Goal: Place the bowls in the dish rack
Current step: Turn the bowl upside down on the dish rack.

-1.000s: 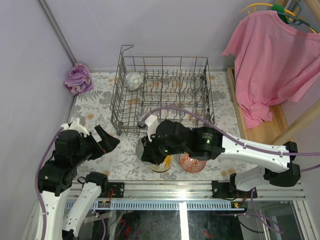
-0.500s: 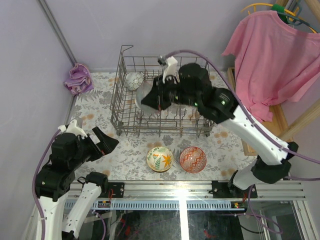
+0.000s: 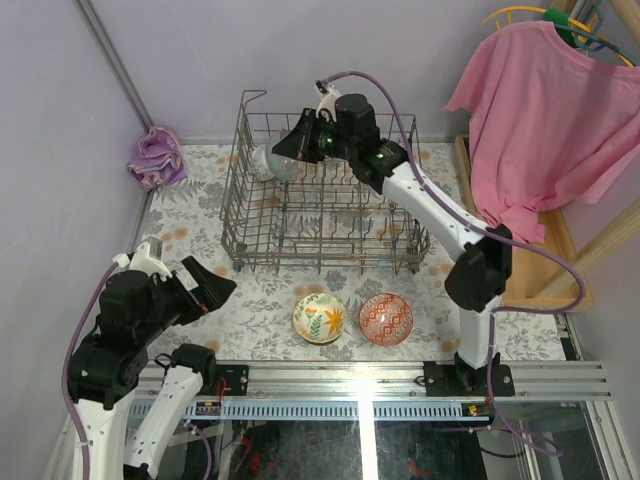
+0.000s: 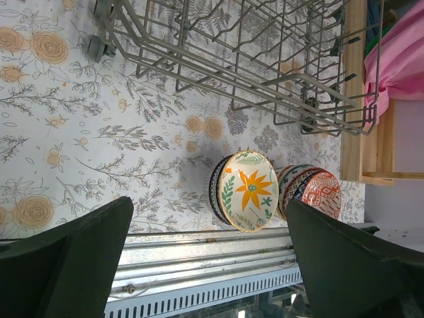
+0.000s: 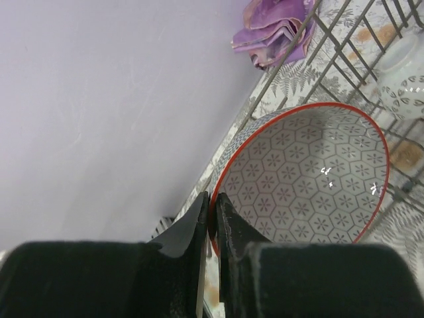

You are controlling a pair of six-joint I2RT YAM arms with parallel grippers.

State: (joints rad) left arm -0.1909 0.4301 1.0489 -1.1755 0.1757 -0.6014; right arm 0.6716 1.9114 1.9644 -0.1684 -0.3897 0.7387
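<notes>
Right hand (image 5: 211,218): nearly closed, pinching rim of hexagon-patterned bowl (image 5: 311,179) | bowl: tilted, above far-left corner of dish rack (image 3: 330,250) | left hand (image 3: 208,283): wide open, empty, above near-left counter (image 3: 250,300) | flower bowl (image 3: 319,318), red bowl (image 3: 386,318): side by side on counter in front of rack.

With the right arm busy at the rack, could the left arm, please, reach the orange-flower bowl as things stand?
Probably yes. The orange-flower bowl sits in the open on the table, the left tool is open and faces it, and nothing lies between them; the red bowl stands beyond it.
</notes>
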